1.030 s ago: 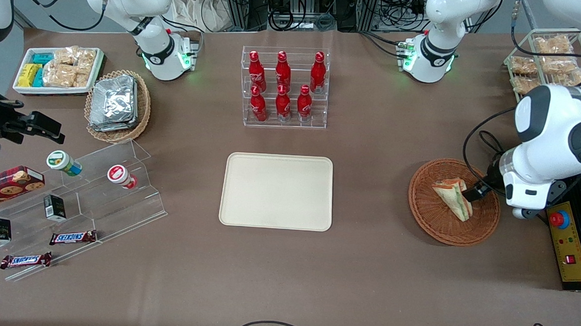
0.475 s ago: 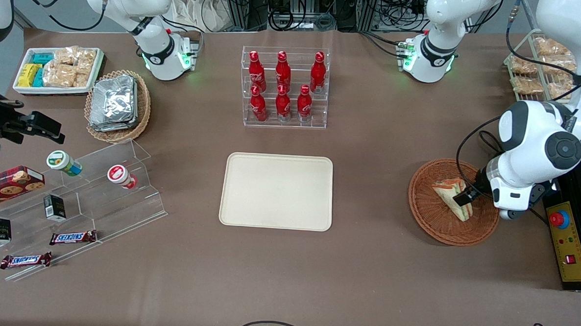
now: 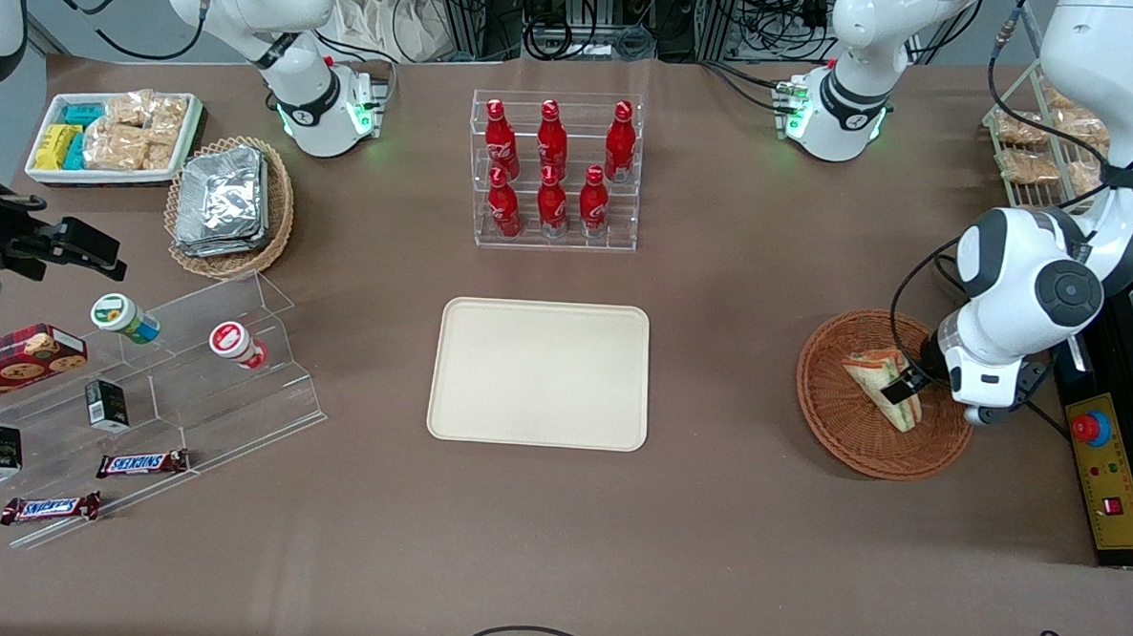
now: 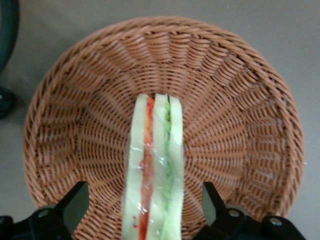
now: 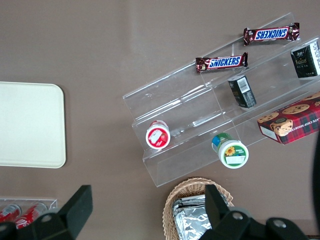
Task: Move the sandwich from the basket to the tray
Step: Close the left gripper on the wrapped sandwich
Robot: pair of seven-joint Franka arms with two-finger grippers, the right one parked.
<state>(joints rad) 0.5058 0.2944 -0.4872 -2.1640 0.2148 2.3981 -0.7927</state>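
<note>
The claw (image 4: 145,212) hangs low over the one basket (image 3: 835,416), its two fingers (image 4: 75,202) spread wide, one on each side of the single sandwich (image 4: 155,165) and clear of it on both sides. The sandwich lies in the basket with its cut side up, orange-red and green layers showing, one end near the basket's middle and the other running toward the rim under the claw. The woven wall rises all round it, and bare weave shows between each finger and the bread.

From the basket toward the parked arm's end of the table lies one cream tray (image 3: 539,372), flat, with a low rim, well apart from the basket, with bare brown table (image 3: 727,363) between the two. Farther from the front camera than the tray stands one clear rack (image 3: 556,169) holding six red bottles (image 3: 551,203), in two rows of three.
</note>
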